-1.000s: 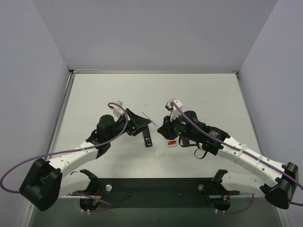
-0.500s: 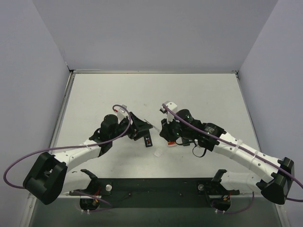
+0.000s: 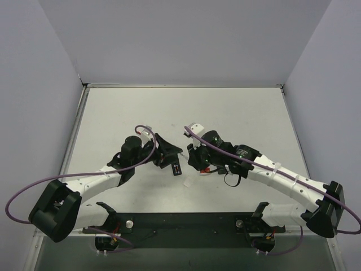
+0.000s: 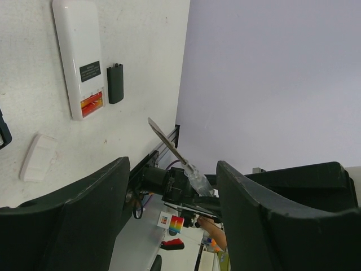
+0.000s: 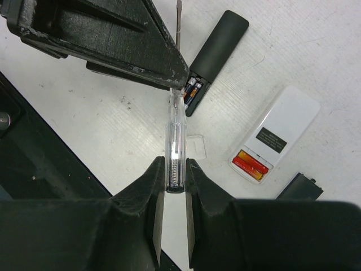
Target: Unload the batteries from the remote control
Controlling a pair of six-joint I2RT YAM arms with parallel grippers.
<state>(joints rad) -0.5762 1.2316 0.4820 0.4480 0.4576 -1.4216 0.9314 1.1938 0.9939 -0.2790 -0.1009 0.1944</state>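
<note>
Nearest me, the right gripper [image 5: 175, 166] is pinched tight on the clear handle of a screwdriver [image 5: 175, 132]. Its shaft runs high above the slim black remote [image 5: 219, 40], where the batteries [image 5: 192, 90] sit in their compartment. A white remote [image 5: 276, 132] lies to the right. The left gripper [image 4: 172, 164] stands wide, with its fingers about the screwdriver's tip.

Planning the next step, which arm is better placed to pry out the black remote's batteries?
Right. The right gripper is shut on the screwdriver high above the batteries; the left gripper is open and empty.
</note>
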